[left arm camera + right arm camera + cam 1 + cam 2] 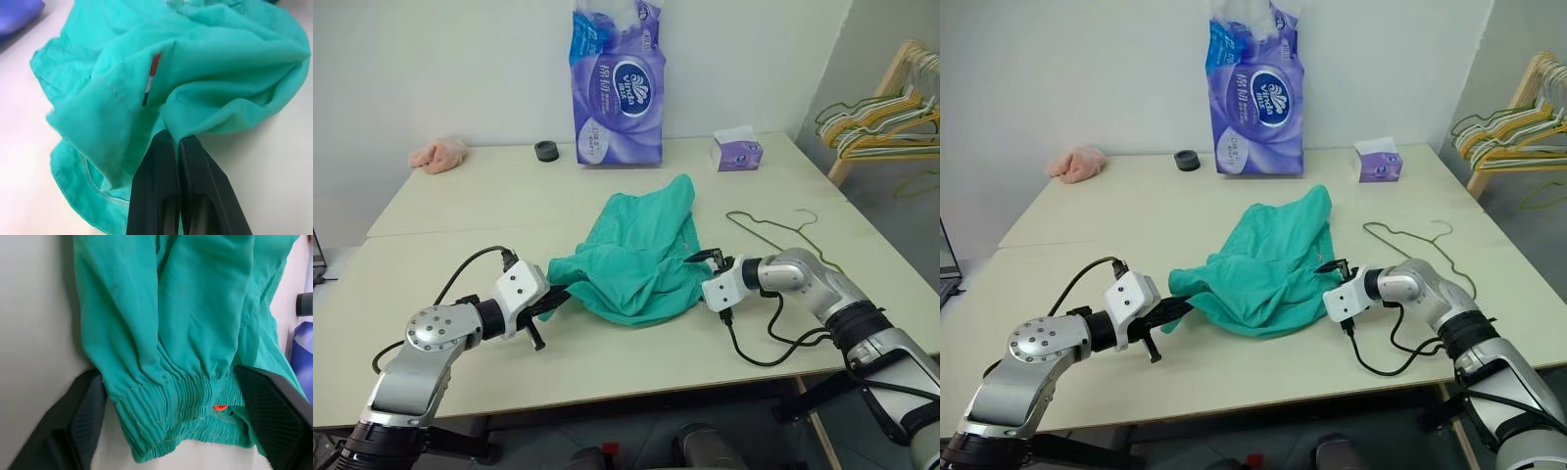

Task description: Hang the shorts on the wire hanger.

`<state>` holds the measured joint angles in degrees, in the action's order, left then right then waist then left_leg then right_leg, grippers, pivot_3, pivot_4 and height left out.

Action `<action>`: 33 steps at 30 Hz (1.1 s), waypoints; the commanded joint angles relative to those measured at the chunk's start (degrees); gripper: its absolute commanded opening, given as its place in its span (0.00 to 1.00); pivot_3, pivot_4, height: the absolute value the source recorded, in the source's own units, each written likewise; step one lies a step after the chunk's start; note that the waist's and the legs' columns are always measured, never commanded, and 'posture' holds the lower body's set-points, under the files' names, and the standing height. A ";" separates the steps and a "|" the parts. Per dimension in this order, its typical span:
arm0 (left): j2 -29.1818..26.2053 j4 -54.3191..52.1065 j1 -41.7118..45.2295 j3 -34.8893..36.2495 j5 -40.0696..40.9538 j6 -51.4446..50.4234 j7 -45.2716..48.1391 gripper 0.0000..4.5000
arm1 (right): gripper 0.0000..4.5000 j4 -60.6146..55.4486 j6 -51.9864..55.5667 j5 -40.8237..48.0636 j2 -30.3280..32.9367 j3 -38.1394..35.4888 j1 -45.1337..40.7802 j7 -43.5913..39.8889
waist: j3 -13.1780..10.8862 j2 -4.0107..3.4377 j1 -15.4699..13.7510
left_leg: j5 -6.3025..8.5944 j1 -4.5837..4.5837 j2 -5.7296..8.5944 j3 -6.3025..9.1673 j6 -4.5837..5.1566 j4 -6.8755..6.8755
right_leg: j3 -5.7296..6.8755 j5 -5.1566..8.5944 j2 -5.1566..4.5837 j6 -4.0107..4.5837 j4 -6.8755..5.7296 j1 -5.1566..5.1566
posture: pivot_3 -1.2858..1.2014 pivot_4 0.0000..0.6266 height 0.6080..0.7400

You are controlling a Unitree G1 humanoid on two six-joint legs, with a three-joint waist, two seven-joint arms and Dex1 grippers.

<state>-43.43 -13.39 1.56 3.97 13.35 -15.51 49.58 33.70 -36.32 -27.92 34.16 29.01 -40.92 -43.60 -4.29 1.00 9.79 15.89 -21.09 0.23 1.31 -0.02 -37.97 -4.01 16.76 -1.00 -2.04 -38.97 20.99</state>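
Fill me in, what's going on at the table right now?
The robot is working on the shorts lying crumpled on the table. The left gripper has its jaws shut on a fold of the fabric. The right gripper has open jaws on either side of the elastic waistband. The wire hanger lies untouched beside the shorts.

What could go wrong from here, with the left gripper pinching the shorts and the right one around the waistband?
The left gripper pinches only a thin fold of the shorts, which could slip free in a lift. The right gripper stands open around the bunched waistband and may close on several layers. The wire hanger lies beside the right arm, which could knock it.
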 commanded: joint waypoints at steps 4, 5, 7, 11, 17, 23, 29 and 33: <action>-3.22 -3.12 -2.01 3.18 0.91 0.07 1.78 0.00 | 0.40 -5.48 5.18 10.50 -0.78 -3.47 -0.30 -9.19 | -0.02 -0.03 -0.02 | -0.01 0.08 0.00 0.01 0.01 0.00 | -0.02 0.00 0.01 0.00 -0.03 -0.05 | 0.46 0.04 1.00; -4.13 -3.56 -2.74 3.07 1.08 0.06 2.82 0.00 | 0.32 -6.59 6.76 11.71 -1.04 -3.94 -0.38 -10.22 | -0.01 -0.03 0.01 | -0.01 0.07 0.00 0.02 0.01 0.00 | -0.01 0.00 0.01 0.00 -0.03 -0.05 | 0.46 0.04 1.00; -6.02 -3.84 -4.11 2.51 0.44 1.00 4.58 0.00 | 0.15 -8.89 10.12 13.64 -1.45 -4.67 -0.58 -12.03 | -0.01 -0.03 -0.06 | 0.00 0.06 0.00 0.03 0.00 0.01 | 0.00 0.00 0.00 0.00 -0.03 -0.04 | 0.46 0.04 1.00; -10.08 -4.44 -6.92 2.71 -0.11 2.31 8.47 0.00 | 0.01 -16.92 20.74 20.86 -0.23 -6.63 0.16 -19.69 | -0.02 -0.05 -0.10 | 0.00 0.04 -0.01 0.07 -0.01 0.06 | 0.05 0.00 -0.03 0.01 -0.03 0.02 | 0.45 0.04 1.00; -18.48 -9.03 -14.35 7.93 4.98 -0.85 18.39 0.00 | 0.01 -37.12 48.85 40.10 7.63 -10.83 2.41 -35.75 | -0.05 -0.11 -0.30 | 0.01 -0.36 -0.02 0.17 -0.01 0.03 | 0.21 0.02 -0.12 0.04 0.01 0.33 | 0.45 0.04 1.00; -19.97 -8.39 -9.12 9.15 12.50 -8.51 21.63 0.00 | 0.01 -40.99 64.86 49.28 9.64 -12.79 -1.37 -39.16 | -0.06 -0.14 -0.38 | 0.00 -0.39 -0.01 0.31 0.00 0.01 | 0.42 0.09 -0.15 0.13 0.02 0.35 | 0.45 0.03 1.00; -7.35 29.13 35.50 -3.30 -1.85 -4.09 8.17 0.00 | 0.01 3.27 46.06 32.74 -3.16 -9.43 -26.23 -25.18 | -0.22 -0.24 -0.47 | -0.08 0.21 0.19 0.23 0.09 -0.04 | 0.55 -0.12 0.08 -0.22 -0.02 0.06 | 0.45 0.01 1.00; -3.47 70.22 73.53 -11.12 -20.35 13.45 -17.63 0.00 | 0.01 31.62 25.93 16.95 -11.00 -4.38 -48.39 3.05 | -0.07 0.05 0.47 | -0.68 -0.36 0.21 0.47 -0.38 -0.06 | 0.48 -0.63 0.14 -0.11 -0.07 0.43 | 0.45 0.00 1.00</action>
<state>-45.52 50.02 68.99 -7.22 -1.83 -8.82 41.23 60.67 -2.97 -6.36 23.26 24.44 -85.19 -50.21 -4.36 1.05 10.26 15.10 -22.22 0.50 1.81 -0.62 -37.98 -3.58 16.07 -1.01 -2.21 -39.11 22.30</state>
